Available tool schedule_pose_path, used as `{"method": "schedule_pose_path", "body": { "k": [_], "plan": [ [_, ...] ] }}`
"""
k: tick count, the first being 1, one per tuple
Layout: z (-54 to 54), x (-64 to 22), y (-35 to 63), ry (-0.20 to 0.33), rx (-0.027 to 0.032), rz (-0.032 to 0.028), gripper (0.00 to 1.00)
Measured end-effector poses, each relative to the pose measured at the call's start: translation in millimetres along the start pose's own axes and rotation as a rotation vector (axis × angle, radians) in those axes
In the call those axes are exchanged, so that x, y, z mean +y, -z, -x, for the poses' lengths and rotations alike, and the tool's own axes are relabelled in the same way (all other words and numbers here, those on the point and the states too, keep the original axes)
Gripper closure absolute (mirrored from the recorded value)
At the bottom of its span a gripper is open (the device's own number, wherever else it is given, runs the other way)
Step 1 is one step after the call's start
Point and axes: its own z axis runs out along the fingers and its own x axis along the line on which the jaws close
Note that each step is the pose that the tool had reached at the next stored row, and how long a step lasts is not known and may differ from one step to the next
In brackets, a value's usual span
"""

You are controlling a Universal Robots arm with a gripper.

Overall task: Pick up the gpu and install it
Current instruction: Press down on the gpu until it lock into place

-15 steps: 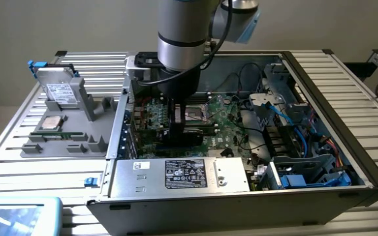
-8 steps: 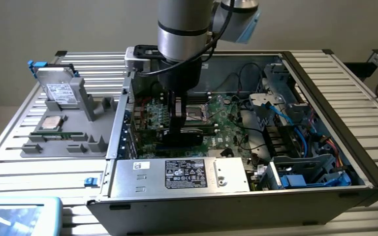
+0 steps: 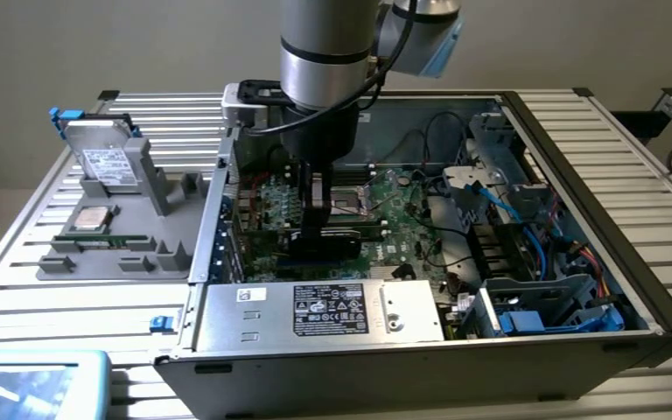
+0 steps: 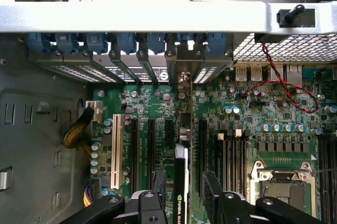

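The gripper (image 4: 181,197) has its two black fingers (image 4: 213,195) standing wide, one on each flat face of the gpu (image 4: 180,184), which stands on edge between them over the motherboard (image 4: 237,124); whether the pads actually press the card cannot be told. On the card's black edge, just at the fingers, is a green logo with the letters "NVIDIA QUA", the rest cut off. The card's far end runs away from the fingers to its metal bracket, which meets the row of rear slot openings with blue latches (image 4: 126,42). To either side of the fingers lie the long black expansion slots and one white slot (image 4: 116,147); past one finger is the bare CPU socket (image 4: 281,184), and beyond that a red-and-black twisted wire (image 4: 284,89). In the exterior view the arm (image 3: 326,52) reaches down into the open computer case (image 3: 593,175), the gripper (image 3: 312,229) low over the board. Nearer the camera sits the power supply (image 3: 312,311) with a black printed label, unreadable. Outside the case, a grey parts holder (image 3: 126,236) carries a hard drive (image 3: 108,162) with a white label.
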Motion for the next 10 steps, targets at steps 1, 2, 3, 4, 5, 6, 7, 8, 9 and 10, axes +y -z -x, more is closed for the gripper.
{"method": "schedule_pose_path", "body": {
  "k": [1, 2, 3, 4, 5, 6, 7, 8, 9, 10],
  "plan": [
    [0.0, 0.0, 0.0, 0.000, 0.0000, 0.0000, 0.58],
    [0.0, 0.1, 0.0, 0.000, 0.0001, -0.0006, 0.58],
    [0.0, 0.3, 0.0, 0.000, -0.0002, -0.0018, 0.58],
    [0.0, 0.5, 0.0, 0.000, -0.0001, -0.0030, 0.58],
    [0.0, 1.4, 0.1, 0.000, 0.0001, -0.0044, 0.58],
    [-0.1, 2.8, 0.1, 0.000, 0.0004, -0.0063, 0.58],
    [0.0, 3.9, 0.1, 0.000, 0.0013, -0.0079, 0.58],
    [0.0, 4.6, 0.0, 0.000, 0.0030, -0.0091, 0.60],
    [0.0, 4.9, 0.0, 0.000, 0.0044, -0.0097, 0.66],
    [0.0, 5.2, -0.1, -0.001, 0.0047, -0.0109, 0.66]
  ]
}}
